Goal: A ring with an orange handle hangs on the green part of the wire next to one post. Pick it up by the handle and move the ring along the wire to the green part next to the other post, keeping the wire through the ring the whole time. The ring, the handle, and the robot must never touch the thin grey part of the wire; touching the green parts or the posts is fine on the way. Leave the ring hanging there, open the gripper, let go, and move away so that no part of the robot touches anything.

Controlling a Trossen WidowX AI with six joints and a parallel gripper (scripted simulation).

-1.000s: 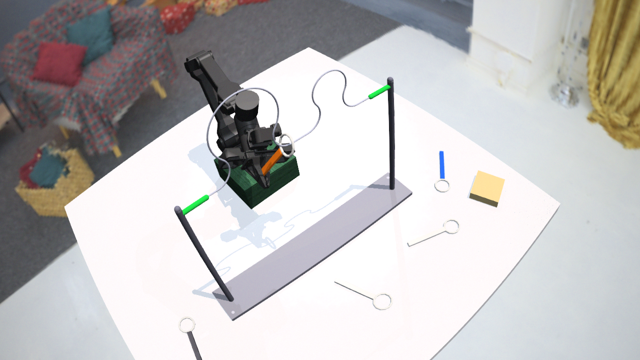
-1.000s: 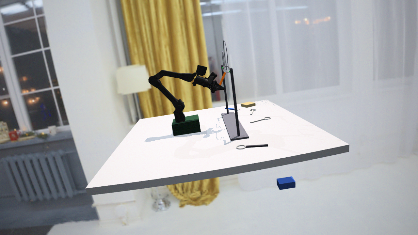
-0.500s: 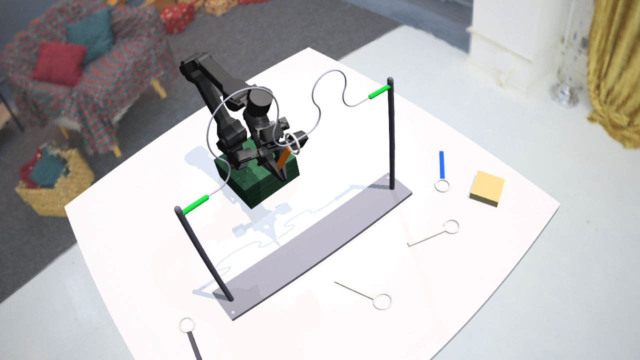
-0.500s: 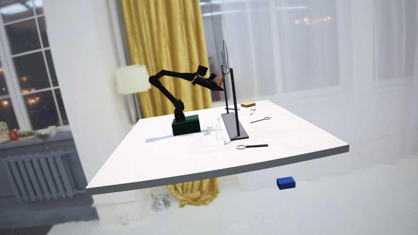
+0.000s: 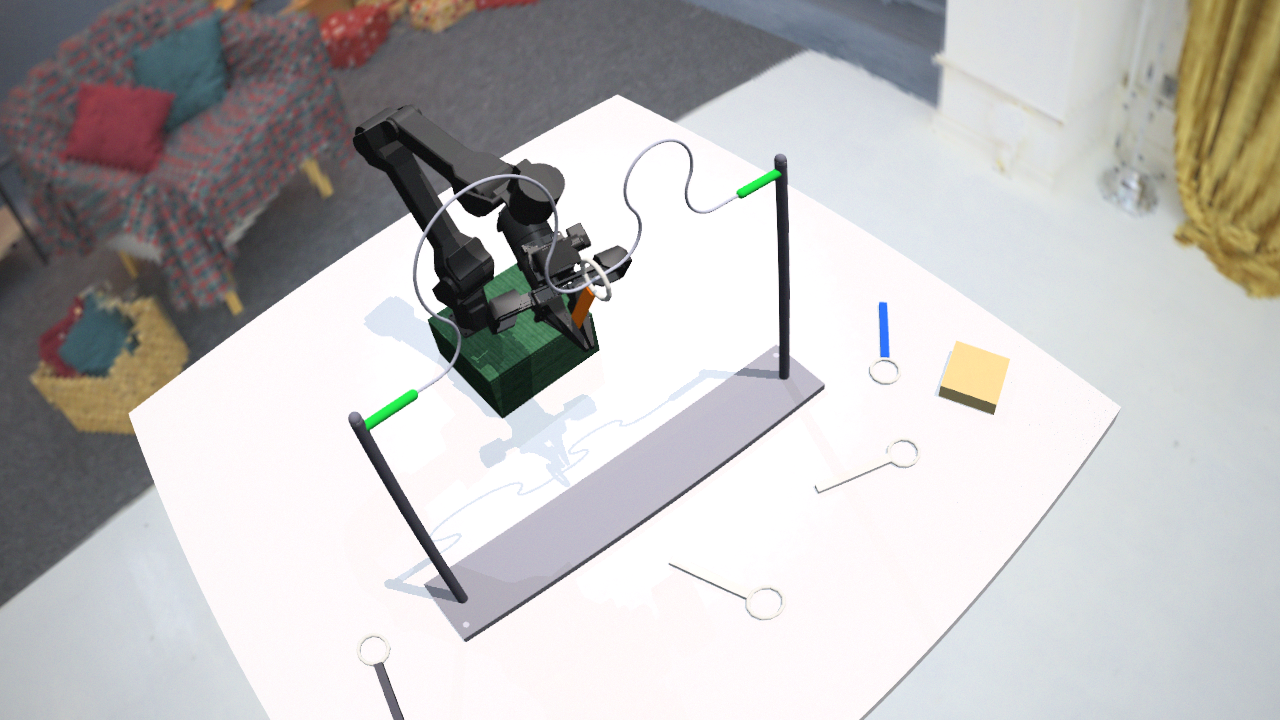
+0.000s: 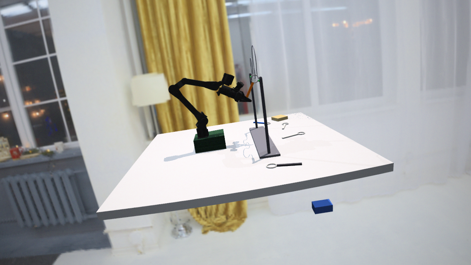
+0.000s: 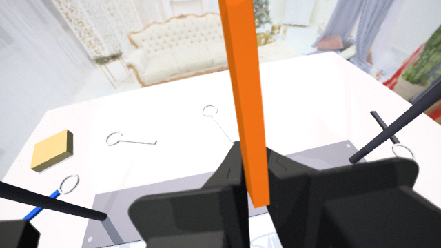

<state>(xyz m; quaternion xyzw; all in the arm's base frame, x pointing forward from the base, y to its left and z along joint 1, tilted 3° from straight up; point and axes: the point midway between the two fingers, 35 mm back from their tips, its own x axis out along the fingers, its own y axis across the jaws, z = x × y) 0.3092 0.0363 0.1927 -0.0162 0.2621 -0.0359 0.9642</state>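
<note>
Held low by the handle so the ring can ride the wire

The ring (image 5: 607, 282) (image 6: 254, 81) appears to encircle the wire (image 5: 414, 268) (image 6: 253, 45), at its low dip between the large loop and the smaller bends, away from both green parts (image 5: 391, 409) (image 5: 759, 184). The end effector (image 5: 588, 344) (image 6: 250, 100) (image 7: 244, 145) is narrow, closed on the lower part of the orange handle (image 5: 583, 307) (image 6: 250, 89) (image 7: 246, 96). Gripping there probably keeps its fingers below the wire, with the handle acting as a spacer; the handle slants from the ring down towards the arm's side of the wire, which should also leave the ring free to turn

The carry seems midway, though which end of the wire is the goal cannot be told here. Next, the ring should follow the curve, facing along the wire, as a poor tilt could bring its rim against the grey. Whether any gap remains all round is too small to judge
</note>
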